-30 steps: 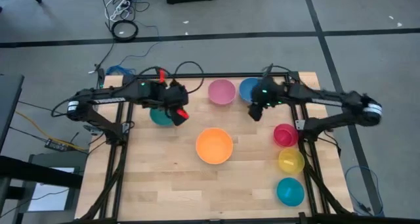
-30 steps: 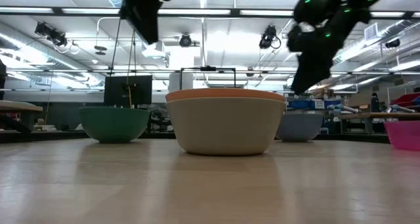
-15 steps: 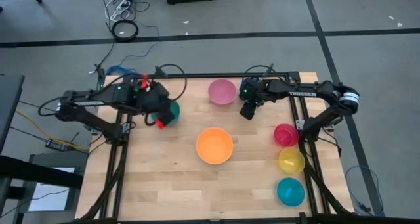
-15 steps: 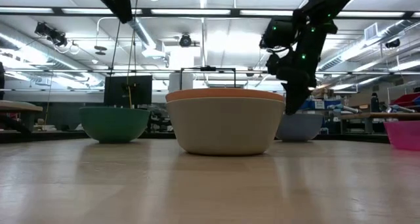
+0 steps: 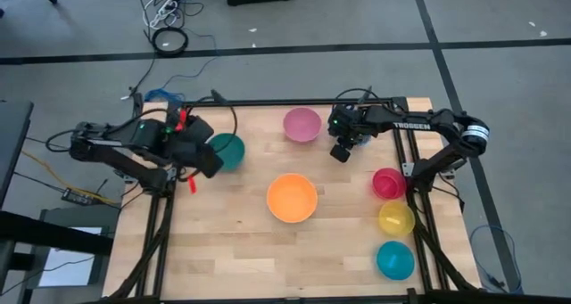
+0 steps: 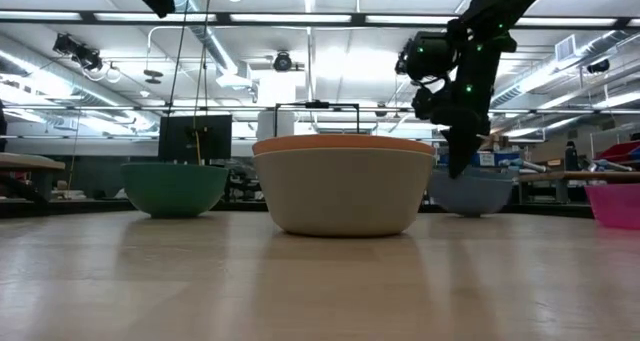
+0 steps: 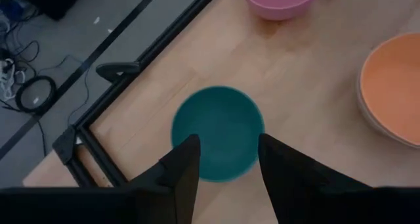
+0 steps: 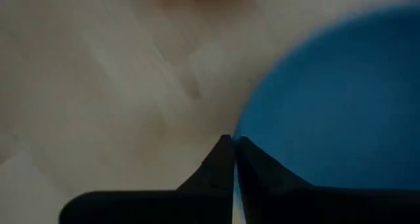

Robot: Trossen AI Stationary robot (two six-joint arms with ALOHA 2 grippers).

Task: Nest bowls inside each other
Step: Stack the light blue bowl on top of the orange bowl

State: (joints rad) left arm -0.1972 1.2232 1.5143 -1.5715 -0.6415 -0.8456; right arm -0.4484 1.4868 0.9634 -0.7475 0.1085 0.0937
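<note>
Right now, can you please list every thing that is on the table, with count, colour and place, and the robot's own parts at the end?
Round plastic orange bowl: one, orange, table middle, nested in the grey-white bowl.
Grey-white bowl: one, under the orange one.
Dark green bowl: one, left side.
Pink bowl: one, far edge, middle.
Blue bowl: one, far right, at the right gripper.
Magenta-red bowl, yellow bowl, cyan bowl: one each, in a row along the right edge.
Left gripper: open, above the dark green bowl.
Right gripper: shut on the blue bowl's rim.
</note>
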